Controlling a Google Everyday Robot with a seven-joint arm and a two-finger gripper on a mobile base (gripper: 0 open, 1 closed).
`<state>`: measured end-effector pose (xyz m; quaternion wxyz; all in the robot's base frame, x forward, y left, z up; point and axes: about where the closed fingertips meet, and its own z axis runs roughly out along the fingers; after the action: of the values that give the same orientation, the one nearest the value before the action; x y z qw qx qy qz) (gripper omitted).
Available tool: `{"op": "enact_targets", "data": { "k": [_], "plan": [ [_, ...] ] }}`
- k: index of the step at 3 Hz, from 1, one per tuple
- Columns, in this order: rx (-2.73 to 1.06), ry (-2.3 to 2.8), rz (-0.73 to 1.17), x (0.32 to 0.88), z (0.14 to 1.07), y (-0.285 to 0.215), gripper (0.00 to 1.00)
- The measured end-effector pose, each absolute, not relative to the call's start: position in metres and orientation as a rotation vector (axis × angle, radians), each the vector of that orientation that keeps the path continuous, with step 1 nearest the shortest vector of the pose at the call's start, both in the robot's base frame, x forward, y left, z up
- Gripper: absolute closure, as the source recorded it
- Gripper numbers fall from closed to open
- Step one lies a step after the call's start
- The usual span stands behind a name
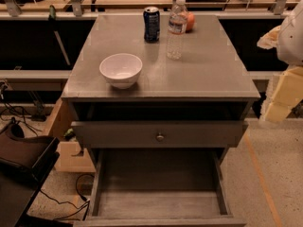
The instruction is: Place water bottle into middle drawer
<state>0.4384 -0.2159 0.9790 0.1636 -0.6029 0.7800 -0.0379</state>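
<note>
The water bottle point(175, 28), slim and clear with a white cap and pale label band, stands upright at the back of the cabinet top point(203, 70), right of centre. The middle drawer point(158, 188) is pulled out wide at the bottom of the view, and its bare plank floor has nothing on it. My gripper point(283, 98) hangs at the right edge of the view, beside the cabinet's right side and well above the level of its top. It is well apart from the bottle and holds nothing that I can see.
A dark blue soda can point(151, 24) stands just left of the bottle, and an orange fruit point(190, 21) sits behind it. A white bowl point(121, 70) sits front left on the top. Above the middle drawer, the knobbed drawer point(160, 135) is pulled out a little.
</note>
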Motion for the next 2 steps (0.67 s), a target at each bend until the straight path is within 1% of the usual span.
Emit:
{"op": "enact_targets", "data": {
  "k": [1,2],
  "plan": [
    [-1.719,2.224,-0.108,0.438,0.979,-0.216,0.0],
    [-1.639,2.179,-0.087,0.456,0.979,-0.215,0.0]
  ]
}}
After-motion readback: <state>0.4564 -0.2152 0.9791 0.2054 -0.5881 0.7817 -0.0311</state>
